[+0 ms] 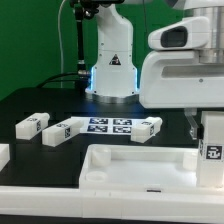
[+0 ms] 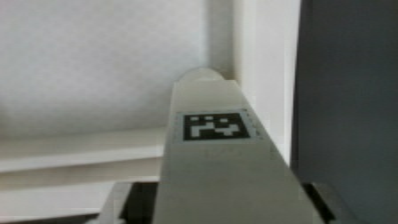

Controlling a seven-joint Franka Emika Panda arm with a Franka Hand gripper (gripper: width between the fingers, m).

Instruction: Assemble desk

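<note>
- You risk catching the raised rim of the broad white rimmed plastic desk top (image 1: 130, 168) rather than its corner seat. The cause would be a small offset of the long white square-section plastic leg block (image 2: 217, 150). Its end then jams or cocks over in the grip.
- A downward push onto the rim may also shove the desk top sideways, as only a white rail along its near side visibly braces it.
- The seat itself is hidden behind the leg block, so you cannot confirm alignment.
- The two-finger gripper (image 2: 217, 203) is clenched on the leg block, a dark finger on either side.
- The leg block stands upright under the gripper, its free end at the desk top's corner, just beside the rim. You cannot tell whether it touches.
- Spare white leg blocks (image 1: 32, 125) lie beyond the desk top's far rim, well apart.
</note>
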